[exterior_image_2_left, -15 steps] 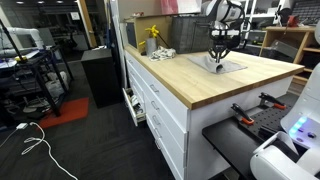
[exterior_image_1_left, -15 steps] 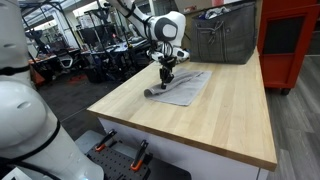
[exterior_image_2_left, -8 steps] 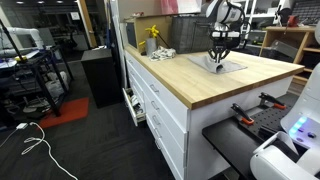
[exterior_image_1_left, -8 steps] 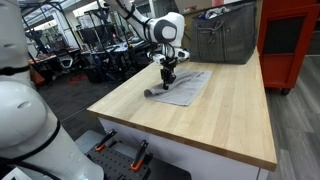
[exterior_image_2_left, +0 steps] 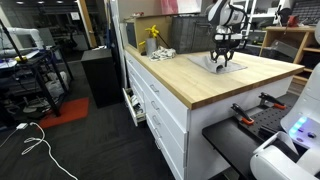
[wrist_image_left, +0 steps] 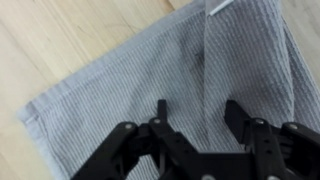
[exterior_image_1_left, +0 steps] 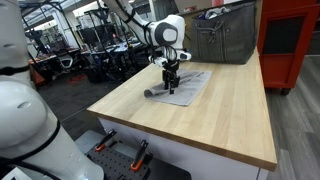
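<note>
We see gripper [wrist_image_left: 197,108] jaws spread, gripping nothing, just over grey cloth [wrist_image_left: 110,80] on wood table [exterior_image_1_left: 230,115].

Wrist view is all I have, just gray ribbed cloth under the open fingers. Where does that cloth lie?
Observer: The gray towel lies on a light wooden worktop, in its half away from the camera in an exterior view.
Operator: Anything else up there?
Observer: A gray bin stands at the far end, beyond the towel and apart from it.
Operator: How is the gripper standing?
Observer: The gripper points straight down over the towel; I cannot tell whether it touches.
</note>
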